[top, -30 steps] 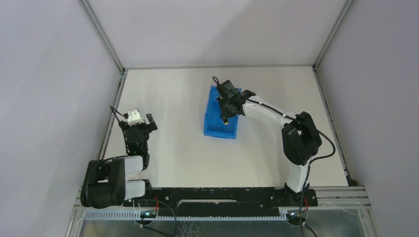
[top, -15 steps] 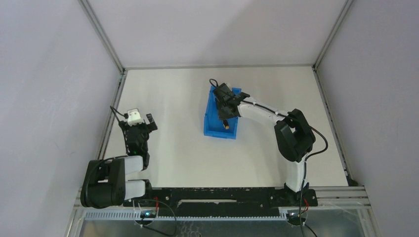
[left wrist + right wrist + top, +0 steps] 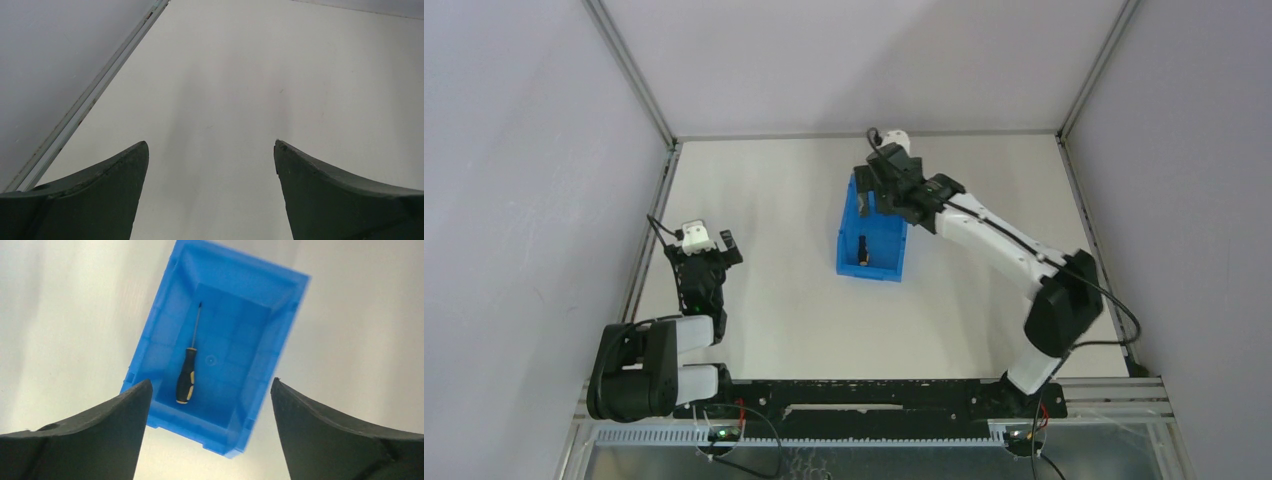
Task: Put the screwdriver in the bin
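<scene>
The blue bin [image 3: 870,271] stands mid-table. The screwdriver [image 3: 862,250], black-handled with yellow trim, lies flat on the bin's floor, touched by nothing. In the right wrist view the screwdriver [image 3: 186,378] lies lengthwise near the left wall of the bin [image 3: 235,365]. My right gripper [image 3: 869,193] hovers over the bin's far end, open and empty; in its own view the right gripper [image 3: 210,383] has its jaws spread wide above the bin. My left gripper [image 3: 707,250] rests open at the table's left. The left wrist view shows only bare table between that gripper's [image 3: 211,145] fingers.
A metal frame rail [image 3: 652,225] runs along the table's left edge, close to the left arm. Grey walls enclose the table on three sides. The right arm reaches diagonally from its base [image 3: 1029,375] toward the bin.
My right gripper has opened and let go of the screwdriver, which now lies on the bin's floor. The right arm has lifted and moved toward the bin's far end. The left arm is still.
</scene>
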### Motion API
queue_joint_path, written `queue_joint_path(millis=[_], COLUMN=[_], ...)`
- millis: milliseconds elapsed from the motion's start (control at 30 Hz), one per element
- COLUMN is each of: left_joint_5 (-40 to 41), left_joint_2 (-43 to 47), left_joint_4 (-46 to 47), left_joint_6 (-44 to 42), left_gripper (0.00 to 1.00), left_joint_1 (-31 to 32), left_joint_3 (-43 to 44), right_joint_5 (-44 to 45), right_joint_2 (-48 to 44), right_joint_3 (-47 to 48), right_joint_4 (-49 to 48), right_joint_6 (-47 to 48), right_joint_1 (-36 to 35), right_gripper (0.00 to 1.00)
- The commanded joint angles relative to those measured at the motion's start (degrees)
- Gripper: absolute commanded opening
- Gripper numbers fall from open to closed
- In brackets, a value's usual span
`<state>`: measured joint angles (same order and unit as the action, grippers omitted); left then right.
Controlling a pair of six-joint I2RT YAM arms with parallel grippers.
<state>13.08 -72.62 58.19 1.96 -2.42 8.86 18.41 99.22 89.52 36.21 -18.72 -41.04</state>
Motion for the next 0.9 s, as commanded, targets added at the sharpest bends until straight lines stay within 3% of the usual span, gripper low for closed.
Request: queue_joint_path(millis=[0, 133, 333, 500, 867], left_joint_5=[-0.5, -0.6, -0.5, -0.6, -0.6], left_joint_2=[0.7, 0.6, 0.7, 0.6, 0.7], left_joint_4=[2.0, 2.0, 2.0, 2.0, 2.0], left_joint_6=[-0.6, -0.6, -0.6, -0.6, -0.6], left_gripper=[1.00, 1.00, 1.00, 1.00, 1.00], left_joint_1=[-0.3, -0.2, -0.2, -0.2, -0.3], left_joint_3=[2.2, 2.2, 2.3, 2.2, 2.2], right_joint_5=[7.4, 2.4, -4.2, -11.6, -17.5], right_joint_2=[-10.6, -19.1, -29.9, -31.0, -30.6], right_joint_3=[-4.8, -12.6, -20.8, -21.2, -22.9], right_joint_4=[1.6, 2.4, 1.2, 2.8, 0.3], right_joint_6=[1.6, 0.7, 0.4, 7.5, 10.1], right_joint_1=[2.4, 11.5, 32.2, 44.4, 47.4], right_gripper=[0.99, 0.99, 1.00, 1.00, 1.00])
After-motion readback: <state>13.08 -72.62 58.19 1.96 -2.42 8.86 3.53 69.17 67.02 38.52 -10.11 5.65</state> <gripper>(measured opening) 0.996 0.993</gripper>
